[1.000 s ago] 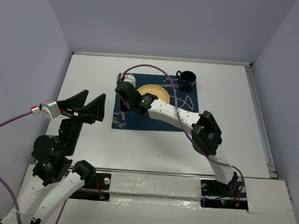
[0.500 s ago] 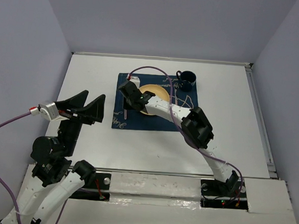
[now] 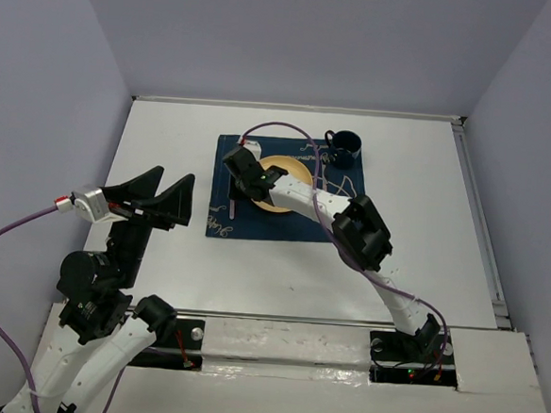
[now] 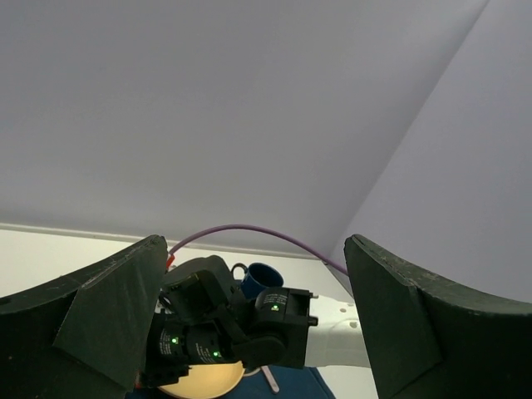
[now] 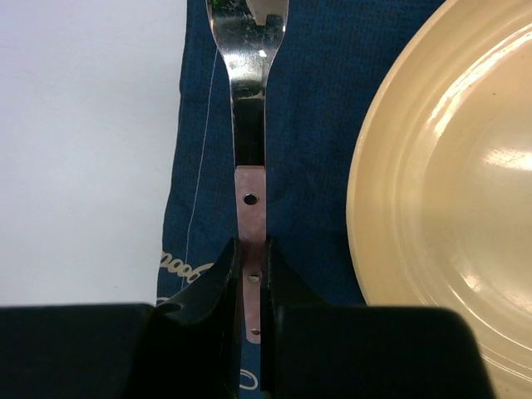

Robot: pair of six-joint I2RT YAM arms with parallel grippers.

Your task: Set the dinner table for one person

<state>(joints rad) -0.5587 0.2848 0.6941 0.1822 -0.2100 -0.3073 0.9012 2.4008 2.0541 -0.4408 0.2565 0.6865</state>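
A fork (image 5: 249, 125) with a pink handle lies lengthwise on the left strip of a navy placemat (image 5: 316, 125), beside a yellow plate (image 5: 449, 191). My right gripper (image 5: 250, 243) is shut on the fork's handle, low over the mat. From above, the right gripper (image 3: 243, 169) sits at the plate's (image 3: 292, 170) left edge and the handle (image 3: 233, 204) sticks out toward me. A dark blue mug (image 3: 343, 148) stands at the mat's far right corner. My left gripper (image 3: 175, 175) is open and empty, raised over the left side of the white dinner table (image 3: 158, 132).
The placemat (image 3: 255, 222) lies on the far middle of the table. The right arm's purple cable (image 3: 281, 125) loops over the mat. Grey walls stand on three sides. The left wrist view shows the right wrist (image 4: 249, 324), the mug (image 4: 262, 278) and the plate (image 4: 199, 381).
My right gripper has shifted a little right and away along the plate's left side with the fork, and its elbow has swung left. The left arm has not moved.
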